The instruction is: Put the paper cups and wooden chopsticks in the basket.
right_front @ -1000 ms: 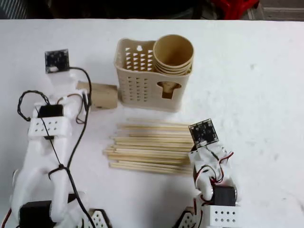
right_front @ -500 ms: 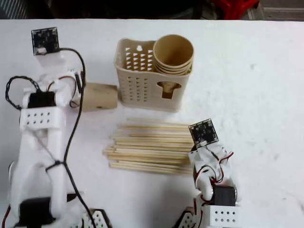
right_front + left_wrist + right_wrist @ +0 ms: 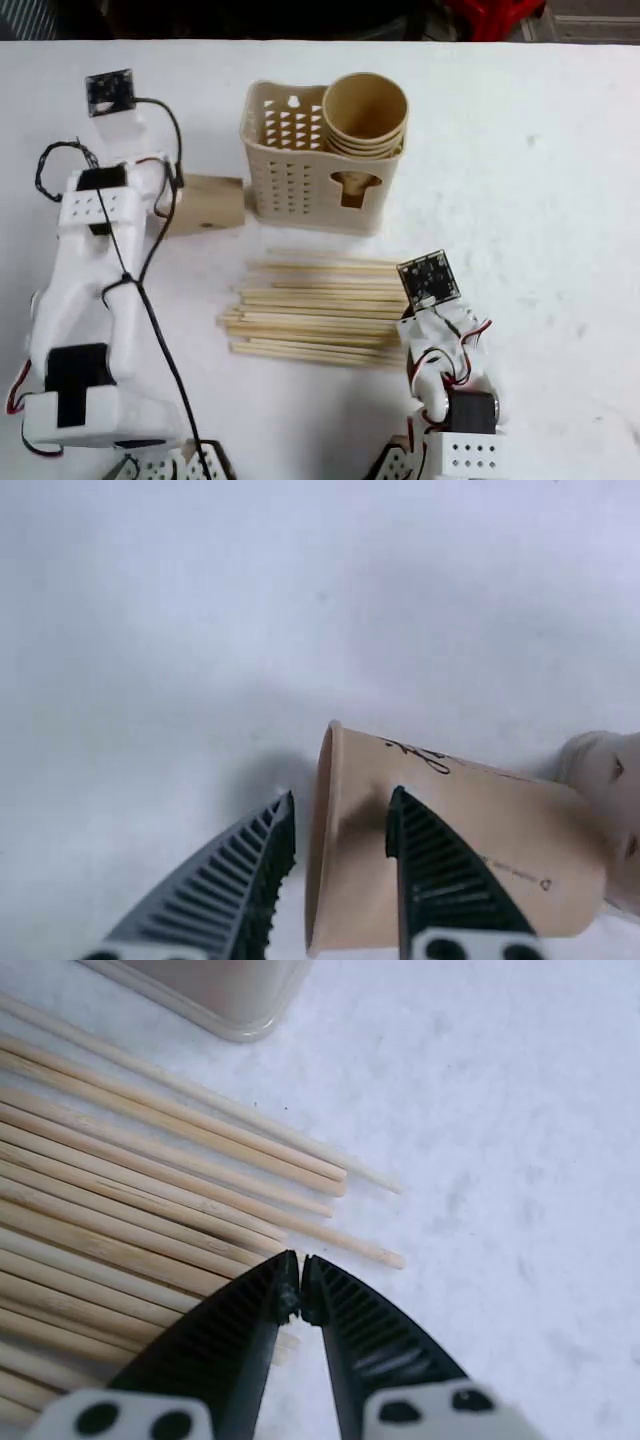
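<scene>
On white table [image 3: 560, 150]: basket [image 3: 290, 192], chopsticks [image 3: 320, 310]; dark room [image 3: 250, 18] behind.

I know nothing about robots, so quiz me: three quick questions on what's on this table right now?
1. True or false: the lone paper cup beside the basket stands upright.
2. Where are the wooden chopsticks? A in the basket; B on the table; C in a gripper.
3. Which gripper is shut?
Key: 1 false, it lies on its side. 2 B. 3 the right gripper; the left gripper is open.
</scene>
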{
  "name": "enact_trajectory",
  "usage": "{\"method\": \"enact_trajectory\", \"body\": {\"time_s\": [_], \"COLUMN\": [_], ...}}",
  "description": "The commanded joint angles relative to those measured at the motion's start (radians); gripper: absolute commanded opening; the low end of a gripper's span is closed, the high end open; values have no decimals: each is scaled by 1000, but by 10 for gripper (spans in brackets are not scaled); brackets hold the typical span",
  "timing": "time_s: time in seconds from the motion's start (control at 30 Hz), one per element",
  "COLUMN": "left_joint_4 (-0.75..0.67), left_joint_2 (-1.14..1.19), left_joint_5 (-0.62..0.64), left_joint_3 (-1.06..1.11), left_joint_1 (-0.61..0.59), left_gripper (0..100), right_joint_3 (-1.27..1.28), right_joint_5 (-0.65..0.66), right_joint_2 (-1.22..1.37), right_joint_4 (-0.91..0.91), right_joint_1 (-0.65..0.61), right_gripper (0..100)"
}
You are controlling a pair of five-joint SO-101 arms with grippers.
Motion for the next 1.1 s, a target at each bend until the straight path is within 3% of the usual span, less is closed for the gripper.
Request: {"method": "enact_trajectory", "body": {"time_s": [0.0,0.23,0.43,0.57,0.73,0.87,1.07], "left_joint_4": [-5,-5,6,94,290,428,342], "left_joint_2": [31,61,50,-31,-182,-269,-285], "left_joint_5": [5,-87,-89,-123,-129,-153,-176], "left_joint_3": [-41,-21,-41,-146,-321,-350,-227], "left_joint_1": [-104,-226,-331,-366,-321,-196,-131], "left_gripper": [166,166,166,166,166,166,166], "right_joint_3": [9,9,9,9,9,9,9], "right_joint_5": [8,8,8,8,8,8,8], "right_joint_2": [-1,-1,-1,-1,-1,-1,-1], "right_joint_4": [-15,-15,-15,-15,-15,-15,-15], "right_joint_1": [-5,-4,-4,-4,-4,-4,-4], "right_gripper": [18,18,18,18,18,18,18]}}
